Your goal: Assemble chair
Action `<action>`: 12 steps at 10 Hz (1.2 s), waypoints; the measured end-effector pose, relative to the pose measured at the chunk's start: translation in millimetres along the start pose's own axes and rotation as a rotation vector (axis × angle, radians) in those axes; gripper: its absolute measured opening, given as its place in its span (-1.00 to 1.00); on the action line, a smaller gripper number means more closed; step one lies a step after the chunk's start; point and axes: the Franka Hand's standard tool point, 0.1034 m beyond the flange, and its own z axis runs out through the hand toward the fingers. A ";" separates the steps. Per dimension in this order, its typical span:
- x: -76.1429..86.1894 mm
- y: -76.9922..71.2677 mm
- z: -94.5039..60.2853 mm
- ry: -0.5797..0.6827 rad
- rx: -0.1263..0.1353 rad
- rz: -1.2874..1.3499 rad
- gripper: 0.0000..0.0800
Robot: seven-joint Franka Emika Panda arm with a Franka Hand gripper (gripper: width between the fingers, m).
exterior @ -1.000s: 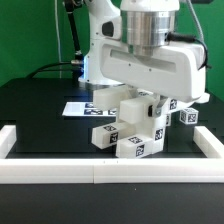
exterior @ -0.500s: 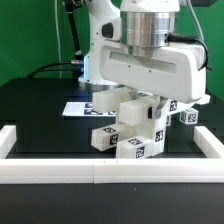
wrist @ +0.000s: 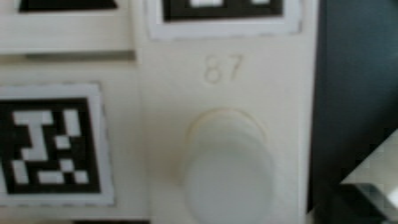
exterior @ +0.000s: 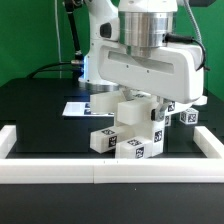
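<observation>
Several white chair parts (exterior: 130, 138) sit bunched on the black table (exterior: 35, 115), just behind the near border rail (exterior: 100, 172). Gripper (exterior: 140, 100) is down on top of them, fingers opening to let go of one of them.

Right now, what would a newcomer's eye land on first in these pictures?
The bulky white robot arm fills the upper middle of the exterior view, hanging right over a cluster of white tagged chair parts on the black table. In the wrist view, one white part fills the frame at very close range, showing black-and-white tags and an embossed 87.
</observation>
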 end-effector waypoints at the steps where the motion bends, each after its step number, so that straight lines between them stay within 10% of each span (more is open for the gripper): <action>1: 0.0 0.0 0.1 0.000 0.000 0.000 0.54; 9: 0.6 -5.2 -42.4 -0.014 0.038 -0.010 0.62; 12: -30.5 -12.6 -68.7 -0.043 0.057 0.037 0.62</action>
